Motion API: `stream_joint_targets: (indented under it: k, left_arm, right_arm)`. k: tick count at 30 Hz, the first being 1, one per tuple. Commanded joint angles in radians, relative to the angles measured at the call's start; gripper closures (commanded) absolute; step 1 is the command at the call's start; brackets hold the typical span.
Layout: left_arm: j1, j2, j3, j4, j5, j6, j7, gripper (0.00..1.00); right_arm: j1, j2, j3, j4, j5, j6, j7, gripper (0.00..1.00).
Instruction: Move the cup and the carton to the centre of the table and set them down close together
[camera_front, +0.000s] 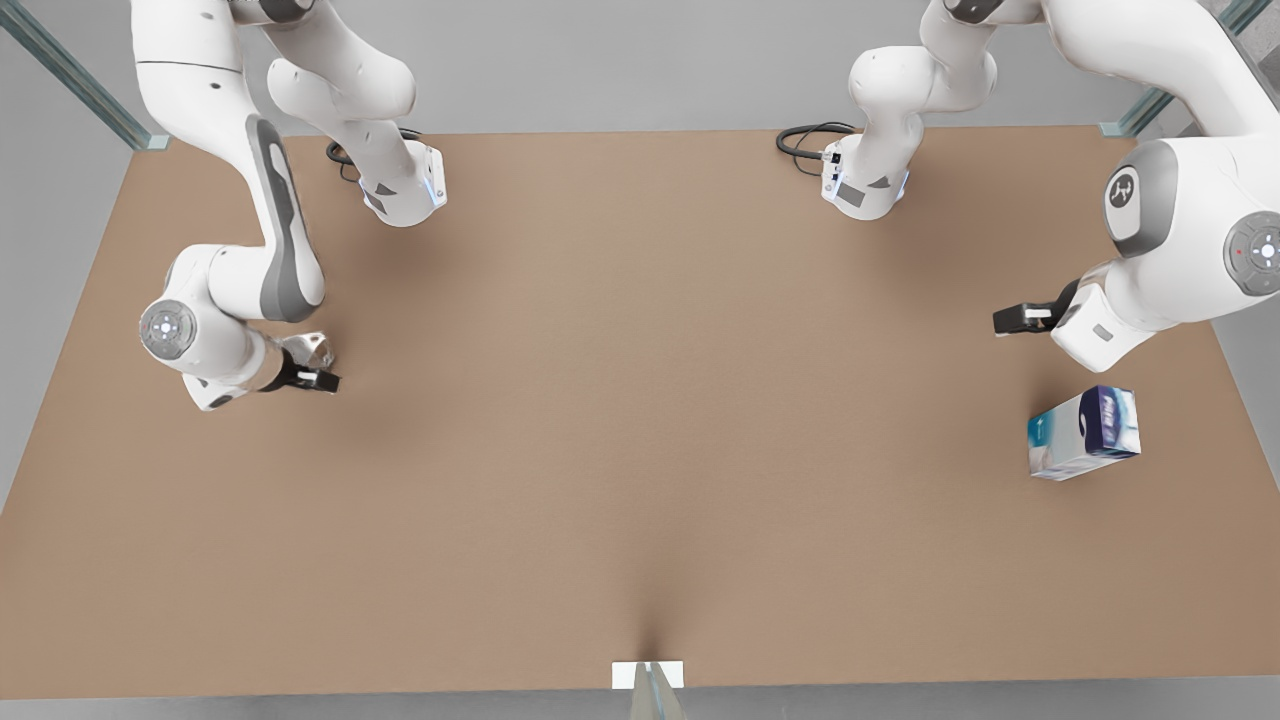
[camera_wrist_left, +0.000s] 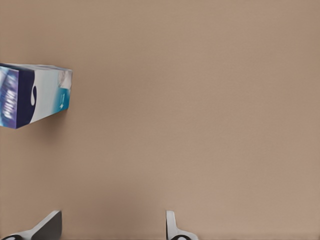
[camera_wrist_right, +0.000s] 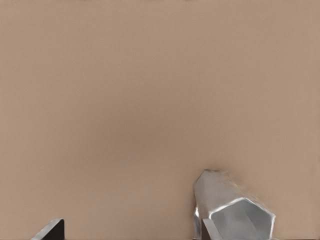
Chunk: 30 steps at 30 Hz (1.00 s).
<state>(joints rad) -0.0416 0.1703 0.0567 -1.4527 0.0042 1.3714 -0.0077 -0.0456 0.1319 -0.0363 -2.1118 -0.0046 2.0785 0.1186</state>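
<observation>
The table (camera_front: 640, 420) is a plain brown surface. The carton (camera_front: 1085, 433) lies on it near the 3 o'clock edge of the front view, far from the centre. The left gripper (camera_front: 1012, 319) is close to the carton, at about 11 o'clock from it and apart from it, with its fingers (camera_wrist_left: 171, 226) spread and nothing between them. The cup (camera_front: 309, 351) stands near the 9 o'clock edge. The right gripper (camera_front: 318, 372) is at the cup, one finger (camera_wrist_right: 50, 231) apart and the other next to the cup; whether it grips the cup I cannot tell.
</observation>
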Motion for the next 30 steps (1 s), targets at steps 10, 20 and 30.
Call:
stream_joint_targets:
  k: [10, 20, 30]
  left_arm:
    - [-0.001, -0.002, 0.0, 0.0, 0.0, -0.003, 0.002, 0.0]
    - [0.0, -0.002, 0.0, -0.006, 0.0, -0.005, 0.002, 0.0]
    - [0.0, -0.005, 0.0, -0.009, 0.0, -0.006, 0.003, 0.0]
  right_arm:
    - [0.016, 0.006, -0.042, -0.019, 0.034, -0.037, 0.036, 0.0]
    - [0.027, 0.045, -0.168, -0.022, 0.028, 0.015, 0.142, 0.0]
    - [0.023, 0.048, -0.16, -0.077, 0.087, 0.021, 0.211, 0.0]
